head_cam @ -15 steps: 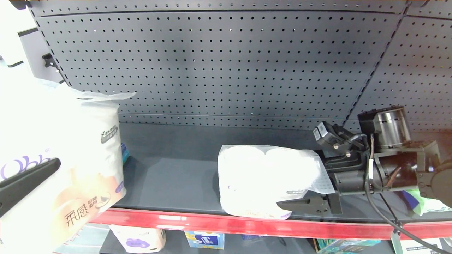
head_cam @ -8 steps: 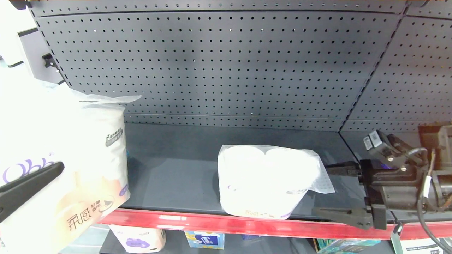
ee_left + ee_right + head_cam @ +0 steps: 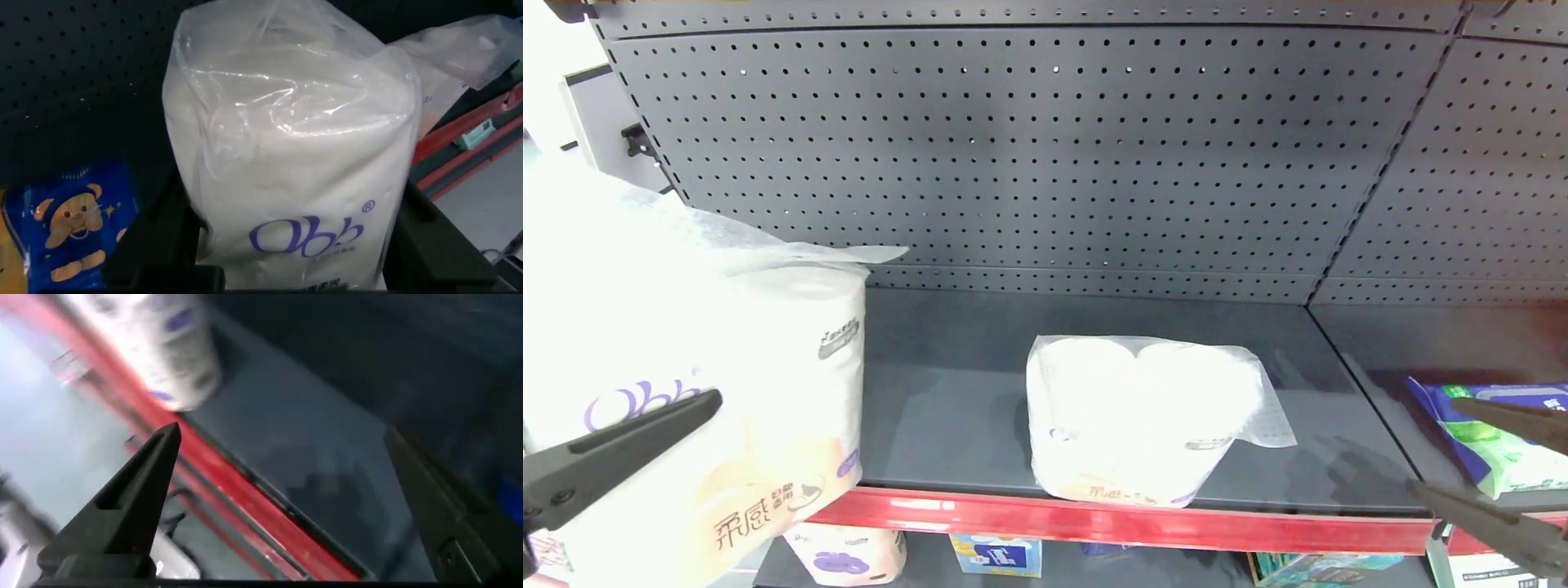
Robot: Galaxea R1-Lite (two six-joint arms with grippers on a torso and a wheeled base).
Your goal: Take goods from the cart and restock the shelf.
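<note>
My left gripper (image 3: 294, 249) is shut on a white toilet paper pack (image 3: 719, 351) held in the air at the left end of the shelf (image 3: 947, 425); one dark finger (image 3: 621, 453) lies across the pack's front. The left wrist view has that pack (image 3: 294, 155) between both fingers. A second toilet paper pack (image 3: 1135, 416) stands on the shelf near the red front edge (image 3: 1094, 518). My right gripper (image 3: 1494, 465) hangs open at the lower right, apart from that pack, with nothing between its fingers (image 3: 122, 514). The right wrist view has the shelf pack (image 3: 155, 335) blurred beyond the red edge (image 3: 245, 494).
A grey pegboard back wall (image 3: 1029, 155) closes the shelf. A green and blue packet (image 3: 1478, 433) lies on the neighbouring shelf section at the right. A blue bag with a bear (image 3: 69, 220) sits beside the held pack. More goods (image 3: 845, 555) stand on the shelf below.
My right gripper has drawn back to the right, away from the pack on the shelf, which stays put. My left gripper has carried its pack to the right, nearer the shelf's middle.
</note>
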